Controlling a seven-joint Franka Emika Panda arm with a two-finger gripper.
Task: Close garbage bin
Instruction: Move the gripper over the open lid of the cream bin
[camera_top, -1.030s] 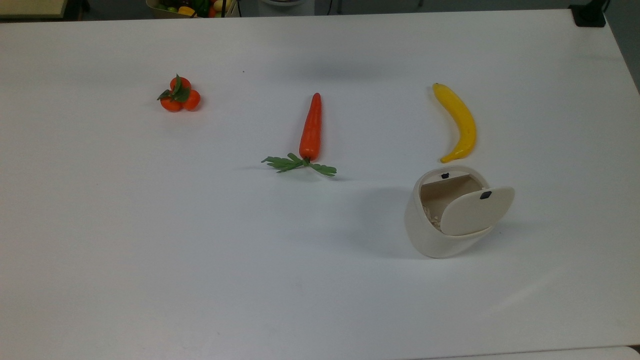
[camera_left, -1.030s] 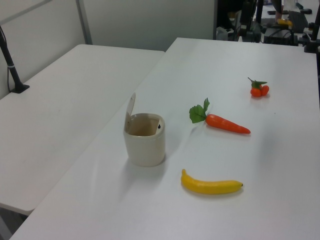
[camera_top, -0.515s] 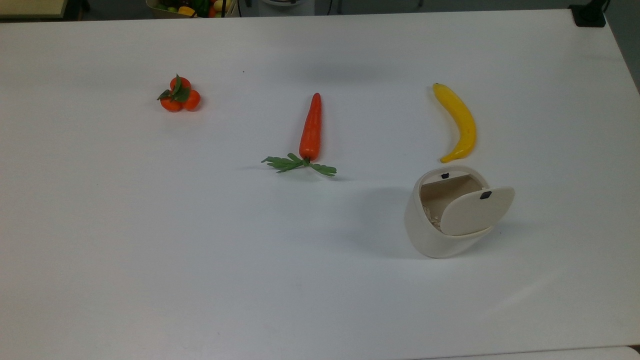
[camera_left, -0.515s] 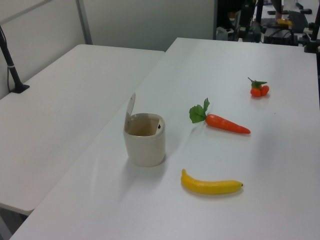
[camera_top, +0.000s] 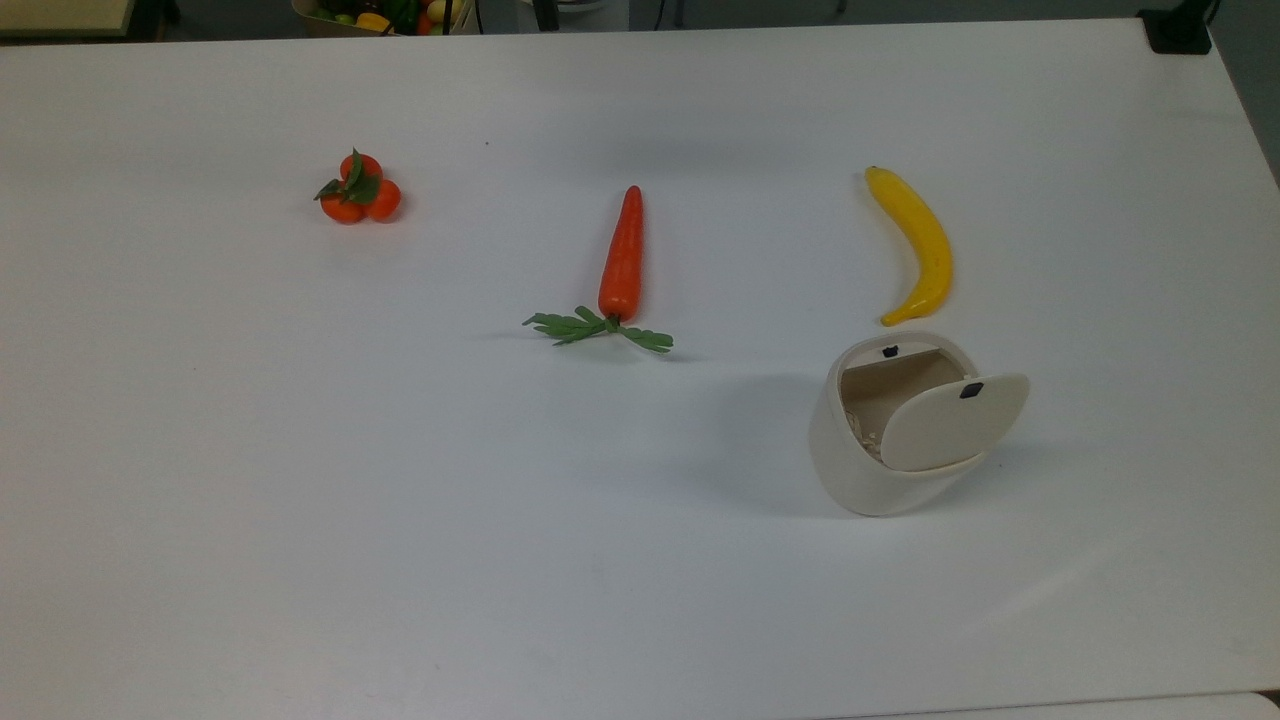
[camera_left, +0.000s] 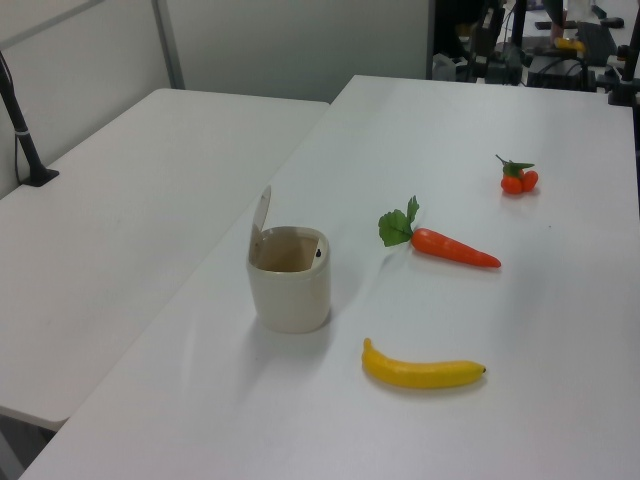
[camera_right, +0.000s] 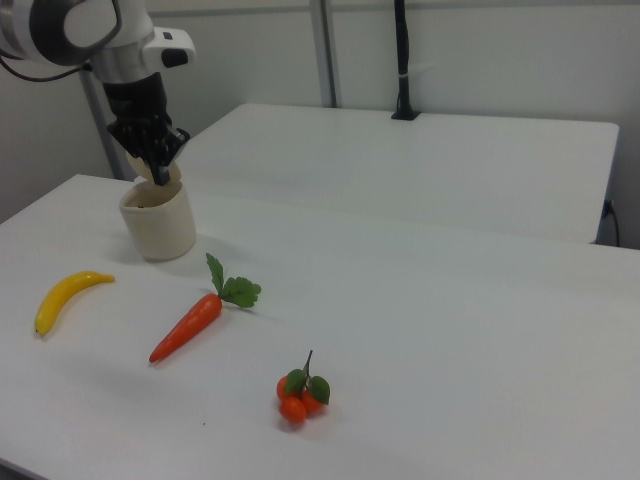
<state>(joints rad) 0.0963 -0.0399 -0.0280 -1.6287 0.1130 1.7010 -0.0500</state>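
Claw (camera_right: 160, 165) hangs in the right view, black fingers pointing down; it appears just above the garbage bin's (camera_top: 880, 440) rim, though how far in front of or behind the bin it sits isn't clear. The fingers are nearly shut; nothing seems held.

Bin stands upright on the white table (camera_top: 400, 500), toward the top view's right edge, just off the tip of the banana (camera_top: 915, 245). Lid (camera_top: 955, 420) is open, standing nearly upright on its hinge, with a black tab near the free edge.

Handling guess: light, thin rigid plastic with a smooth finish, so it slides or tips easily. No grip needed; push the lid's outer face near the tab, gently and downward, toward the opening.

Carrot (camera_top: 622, 255) and small oranges (camera_top: 360, 190) lie well apart, toward the table's middle and the top view's left.
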